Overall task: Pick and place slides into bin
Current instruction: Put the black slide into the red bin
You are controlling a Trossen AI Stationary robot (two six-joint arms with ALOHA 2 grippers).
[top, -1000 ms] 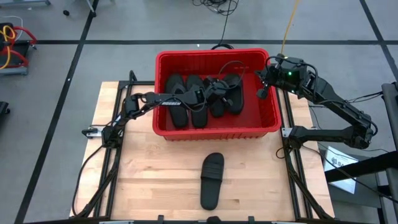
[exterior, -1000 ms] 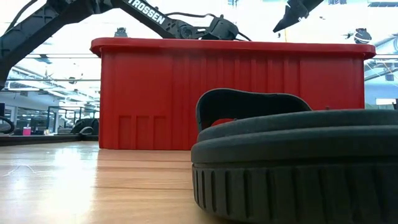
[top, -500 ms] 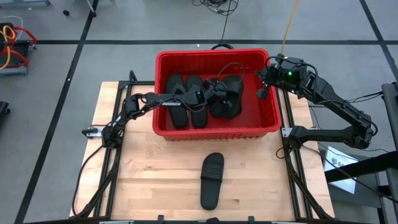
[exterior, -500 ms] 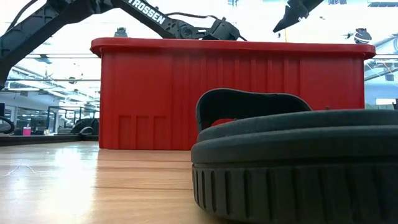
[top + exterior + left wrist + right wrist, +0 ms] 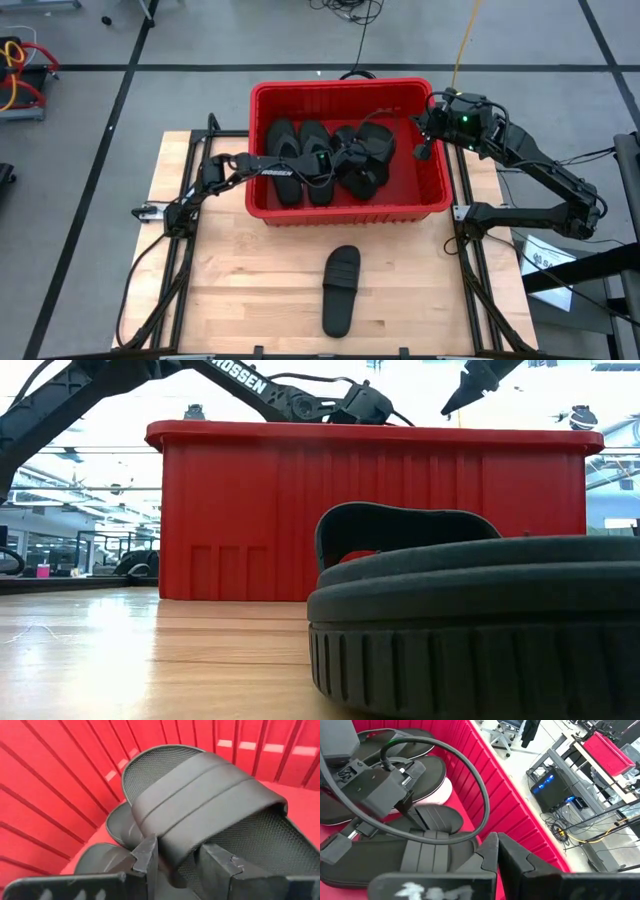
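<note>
Left end effector (image 5: 352, 158) over bin (image 5: 345, 213), wooden table (image 5: 250, 280)

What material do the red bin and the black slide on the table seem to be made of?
The red bin looks like moulded plastic with a slightly glossy finish: its walls are ribbed and the rim is rolled. The black slide lying on the table seems to be matte foam or rubber: its sole edge shows moulded vertical grooves in the low view, though the exact material cannot be told.

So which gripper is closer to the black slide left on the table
Left. The left gripper is inside the red bin, above the black slide in the high view; the right gripper hangs by the bin's right wall, farther off.
</note>
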